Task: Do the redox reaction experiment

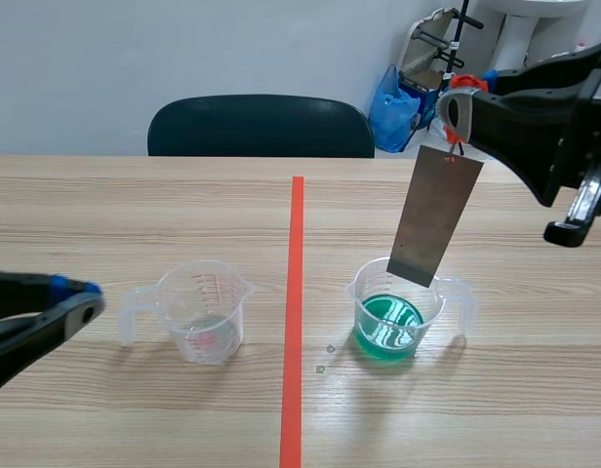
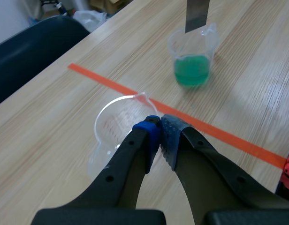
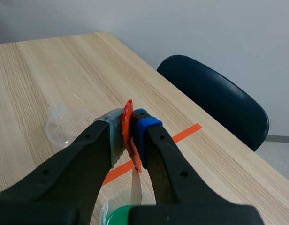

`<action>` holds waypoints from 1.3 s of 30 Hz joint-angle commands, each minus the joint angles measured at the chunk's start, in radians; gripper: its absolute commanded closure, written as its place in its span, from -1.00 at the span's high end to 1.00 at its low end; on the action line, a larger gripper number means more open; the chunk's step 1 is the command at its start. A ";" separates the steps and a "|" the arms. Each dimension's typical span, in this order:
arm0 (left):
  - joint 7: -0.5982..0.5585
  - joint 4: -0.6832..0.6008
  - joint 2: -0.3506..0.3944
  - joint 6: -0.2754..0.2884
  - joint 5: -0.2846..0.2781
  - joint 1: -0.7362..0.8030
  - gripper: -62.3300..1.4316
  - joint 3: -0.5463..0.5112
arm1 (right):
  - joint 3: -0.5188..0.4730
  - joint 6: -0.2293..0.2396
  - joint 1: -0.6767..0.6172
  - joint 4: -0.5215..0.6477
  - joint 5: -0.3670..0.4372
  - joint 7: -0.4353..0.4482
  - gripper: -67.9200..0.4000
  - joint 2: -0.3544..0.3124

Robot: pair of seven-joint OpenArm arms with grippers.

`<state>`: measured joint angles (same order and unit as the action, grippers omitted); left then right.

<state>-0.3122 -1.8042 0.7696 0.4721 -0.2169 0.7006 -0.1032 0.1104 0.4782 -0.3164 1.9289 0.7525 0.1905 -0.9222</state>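
Note:
A grey metal strip (image 1: 436, 215) with an orange-red tab at its top hangs tilted above a clear measuring cup (image 1: 400, 310) holding green liquid (image 1: 388, 325). My right gripper (image 1: 455, 109) is shut on the strip's tab (image 3: 128, 133), up high at the right; the strip's lower end sits near the cup's rim. A second clear cup (image 1: 200, 310), nearly empty, stands left of the orange tape line. My left gripper (image 1: 86, 297) is shut on nothing, well above the table, hovering off to the left of that cup (image 2: 118, 123). The green cup (image 2: 193, 56) lies ahead of it.
A dark chair (image 1: 261, 125) stands behind the table's far edge. Blue bags and a folded cart (image 1: 418, 83) sit at the back right. Bare wooden tabletop (image 1: 135, 214) spreads around both cups.

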 commanded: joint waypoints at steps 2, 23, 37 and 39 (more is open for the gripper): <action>0.057 -0.002 -0.002 -0.002 -0.038 -0.129 -0.87 0.106 | -0.014 -0.006 0.012 0.016 0.015 0.018 -0.97 -0.002; 0.269 0.424 -0.246 -0.005 -0.217 -0.904 -0.87 0.733 | -0.014 -0.006 0.012 0.016 0.015 0.019 -0.97 -0.002; 0.359 0.451 -0.364 0.014 -0.218 -1.028 -0.87 0.834 | -0.014 -0.006 0.012 0.016 0.015 0.019 -0.97 -0.002; 0.362 0.451 -0.371 0.014 -0.218 -1.030 -0.87 0.837 | -0.014 -0.006 0.012 0.016 0.015 0.019 -0.97 -0.002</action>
<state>0.0574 -1.3415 0.4068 0.4831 -0.4271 -0.3191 0.7319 0.1104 0.4782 -0.3164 1.9289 0.7525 0.1905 -0.9222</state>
